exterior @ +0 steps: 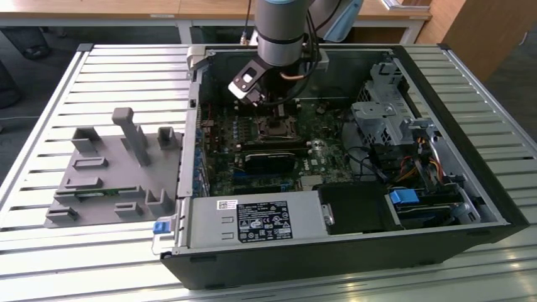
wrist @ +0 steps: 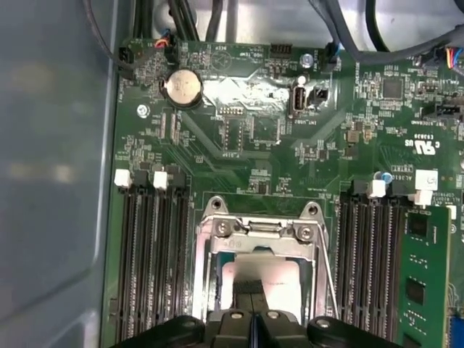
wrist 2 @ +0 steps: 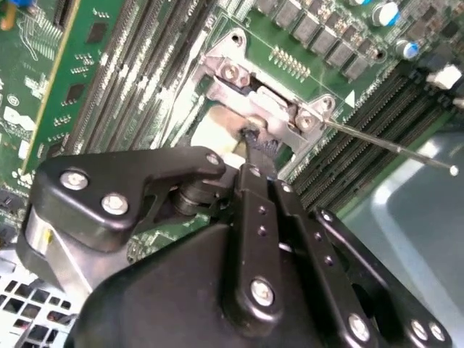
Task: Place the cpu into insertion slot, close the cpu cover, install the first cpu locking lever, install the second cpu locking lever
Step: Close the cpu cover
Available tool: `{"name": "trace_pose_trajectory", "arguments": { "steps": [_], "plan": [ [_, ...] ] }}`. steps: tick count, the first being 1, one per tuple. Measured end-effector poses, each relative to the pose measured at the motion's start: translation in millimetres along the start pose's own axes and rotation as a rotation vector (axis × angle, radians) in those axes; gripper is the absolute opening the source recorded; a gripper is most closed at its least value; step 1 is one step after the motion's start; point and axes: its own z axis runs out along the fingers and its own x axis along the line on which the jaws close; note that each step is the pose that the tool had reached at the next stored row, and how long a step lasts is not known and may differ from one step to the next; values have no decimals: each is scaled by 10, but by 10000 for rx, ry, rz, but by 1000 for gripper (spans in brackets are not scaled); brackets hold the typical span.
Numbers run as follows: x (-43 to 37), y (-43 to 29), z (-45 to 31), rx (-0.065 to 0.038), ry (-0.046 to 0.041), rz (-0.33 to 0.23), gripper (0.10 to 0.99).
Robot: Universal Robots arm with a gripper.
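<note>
Gripper [wrist: 251, 296] is low over the socket, its black fingers pressed together, tips right on top of the cpu [wrist: 279, 279]. The pale square chip sits inside the insertion slot [wrist: 214, 281], a dark strip of socket showing along its edge. The cpu cover [wrist: 257, 230], a silvery frame, rings the chip, with its screwed hinge bar just ahead of the fingertips; whether it is fully seated can't be told. A thin wire lever [wrist: 328, 272] runs along one flank of the frame. Black memory slots [wrist: 152, 246] line both sides of the gripper, and a green memory stick [wrist: 424, 279] is seated off to one side. Farther ahead on the green motherboard [wrist: 254, 156] lies a round coin battery [wrist: 181, 87], with cables [wrist: 181, 22] beyond it.
</note>
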Motion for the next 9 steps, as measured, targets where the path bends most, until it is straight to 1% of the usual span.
{"name": "trace_pose_trajectory", "arguments": {
  "steps": [2, 5, 7, 9],
  "plan": [
    [-1, -30, -15, -40, -13, -6, 106],
    [1, -98, -25, -105, -17, -17, 106],
    [0, -140, -26, -134, -17, -31, 106],
    [-4, -163, -27, -144, -17, -49, 106]
  ]
}}
